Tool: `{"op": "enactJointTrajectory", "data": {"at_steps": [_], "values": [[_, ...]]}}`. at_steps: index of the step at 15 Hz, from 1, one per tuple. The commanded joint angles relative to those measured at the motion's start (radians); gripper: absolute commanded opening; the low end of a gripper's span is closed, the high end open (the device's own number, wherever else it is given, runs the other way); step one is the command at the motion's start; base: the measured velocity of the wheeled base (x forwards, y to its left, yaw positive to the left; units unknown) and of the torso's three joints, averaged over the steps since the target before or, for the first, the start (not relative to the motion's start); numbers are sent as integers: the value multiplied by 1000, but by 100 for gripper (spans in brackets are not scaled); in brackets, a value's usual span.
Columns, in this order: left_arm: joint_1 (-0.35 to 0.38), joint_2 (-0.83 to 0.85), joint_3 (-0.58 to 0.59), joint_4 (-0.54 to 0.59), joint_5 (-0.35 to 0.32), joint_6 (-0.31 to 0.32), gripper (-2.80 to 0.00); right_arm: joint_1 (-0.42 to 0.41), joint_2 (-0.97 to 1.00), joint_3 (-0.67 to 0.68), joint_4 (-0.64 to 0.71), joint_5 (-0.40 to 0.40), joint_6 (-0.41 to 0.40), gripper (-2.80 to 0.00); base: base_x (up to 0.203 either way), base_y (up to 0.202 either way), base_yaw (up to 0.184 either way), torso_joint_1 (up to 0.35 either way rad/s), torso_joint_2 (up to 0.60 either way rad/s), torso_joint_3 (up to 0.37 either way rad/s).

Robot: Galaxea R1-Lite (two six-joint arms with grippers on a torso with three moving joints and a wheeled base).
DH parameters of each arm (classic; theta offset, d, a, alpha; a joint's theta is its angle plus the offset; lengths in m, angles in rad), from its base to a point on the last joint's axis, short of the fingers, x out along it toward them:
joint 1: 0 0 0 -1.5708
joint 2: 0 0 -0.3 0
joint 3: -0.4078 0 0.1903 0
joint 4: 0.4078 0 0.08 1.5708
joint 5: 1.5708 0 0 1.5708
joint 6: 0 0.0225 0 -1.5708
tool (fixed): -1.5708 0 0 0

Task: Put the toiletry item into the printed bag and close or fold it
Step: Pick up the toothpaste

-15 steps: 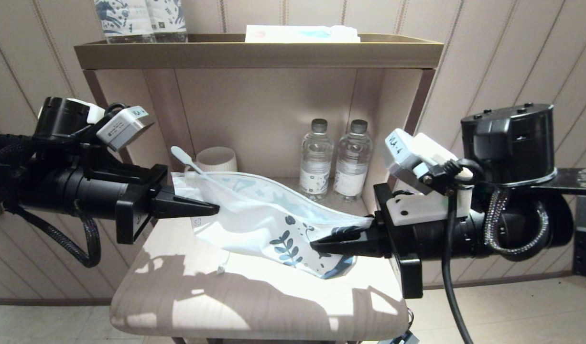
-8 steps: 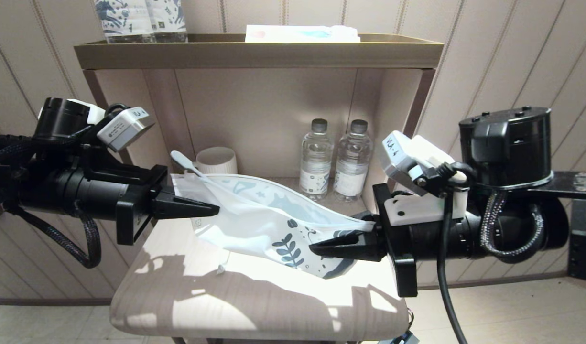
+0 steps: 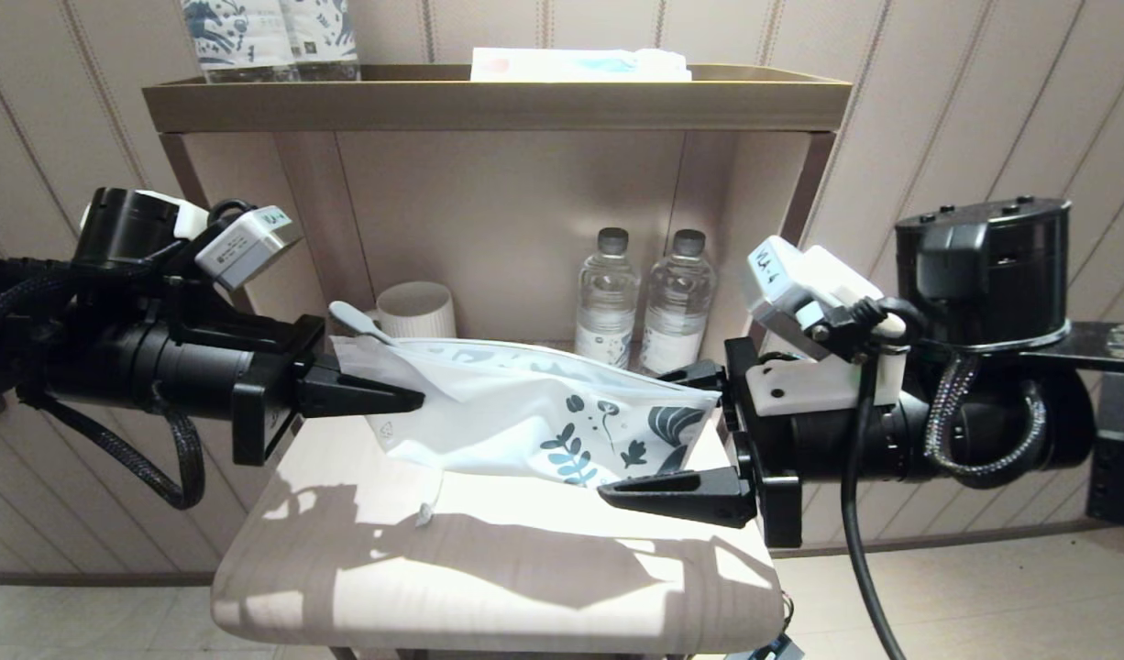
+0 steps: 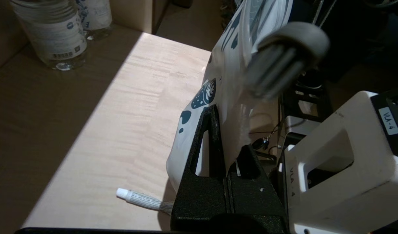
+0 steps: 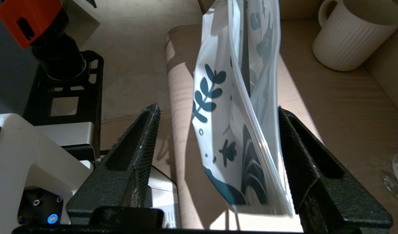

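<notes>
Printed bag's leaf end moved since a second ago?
Yes. The printed bag's leaf end rose toward the water bottles as the right gripper opened.

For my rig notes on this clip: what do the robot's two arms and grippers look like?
Both arms are black cylinders ending in black, wedge-shaped textured fingers. The left gripper and right gripper each carry a white camera box on top, labelled in small black print; the right's reads VLA-4. Braided black cables loop under the left arm; a smooth black cable hangs from the right, beside a braided loop.
</notes>
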Motion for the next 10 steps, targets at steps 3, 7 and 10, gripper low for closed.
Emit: {"op": "enactJointTrajectory", "data": {"at_steps": [3, 7, 10], "values": [[6, 12, 1, -19, 114, 29, -280, -31, -25, -5, -25, 6, 2, 0, 0, 0, 0, 0, 0, 0], [-5, -16, -2, -25, 327, 50, -280, -32, -38, -19, -50, -1, 26, 0, 0, 0, 0, 0, 0, 0], [-38, -20, -3, -26, 364, 38, -280, -8, -11, -63, -54, -94, 172, 0, 0, 0, 0, 0, 0, 0]]}}
